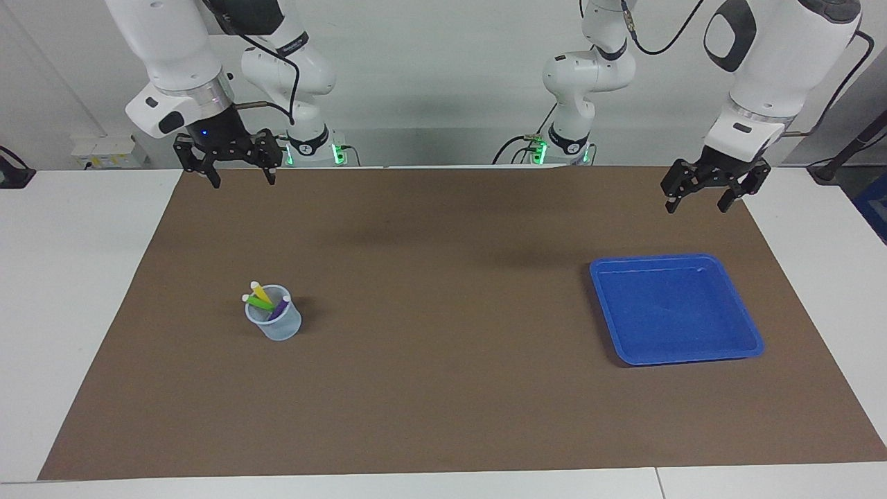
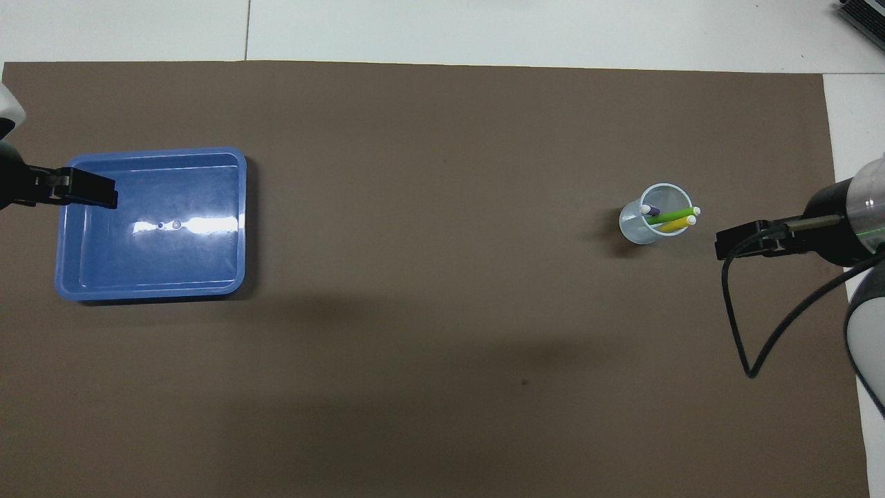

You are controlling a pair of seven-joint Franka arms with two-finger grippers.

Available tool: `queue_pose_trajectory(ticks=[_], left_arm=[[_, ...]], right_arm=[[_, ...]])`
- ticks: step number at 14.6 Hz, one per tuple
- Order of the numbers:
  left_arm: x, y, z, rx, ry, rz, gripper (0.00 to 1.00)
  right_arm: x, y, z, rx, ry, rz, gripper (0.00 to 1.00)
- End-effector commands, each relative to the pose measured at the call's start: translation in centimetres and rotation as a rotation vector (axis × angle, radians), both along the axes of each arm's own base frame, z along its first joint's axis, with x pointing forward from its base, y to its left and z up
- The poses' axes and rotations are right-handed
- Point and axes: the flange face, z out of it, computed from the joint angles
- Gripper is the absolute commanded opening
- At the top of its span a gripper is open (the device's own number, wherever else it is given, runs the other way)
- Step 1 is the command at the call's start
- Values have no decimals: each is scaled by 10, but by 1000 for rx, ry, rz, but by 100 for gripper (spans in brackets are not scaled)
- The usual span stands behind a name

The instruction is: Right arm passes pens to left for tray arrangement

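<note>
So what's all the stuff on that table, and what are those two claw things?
pens: three, one purple, one yellow, one green, standing in the cup
cup: one, translucent bluish, on the mat toward the right arm's end of the table
tray: one, bright blue, nothing in it, on the mat toward the left arm's end
mat: one, brown, covering most of the table
table: one, white
right pincer: one, black, open, up in the air over the mat's edge by the robots, holding nothing
left pincer: one, black, open, up in the air by the tray's corner, holding nothing
</note>
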Motion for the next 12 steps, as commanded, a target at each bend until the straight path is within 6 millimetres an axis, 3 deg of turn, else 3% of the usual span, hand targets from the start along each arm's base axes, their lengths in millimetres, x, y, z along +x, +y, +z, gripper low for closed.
queue_pose_trajectory(ticks=[1, 8, 12], left_arm=[[-8, 4, 1, 19, 7, -5, 100], [-8, 4, 1, 19, 7, -5, 100], [-8, 4, 1, 19, 7, -5, 100]], right_arm=[[-7, -1, 2, 8, -4, -7, 100], [-9, -6, 7, 7, -10, -9, 100], [-22, -2, 14, -1, 13, 63, 100]])
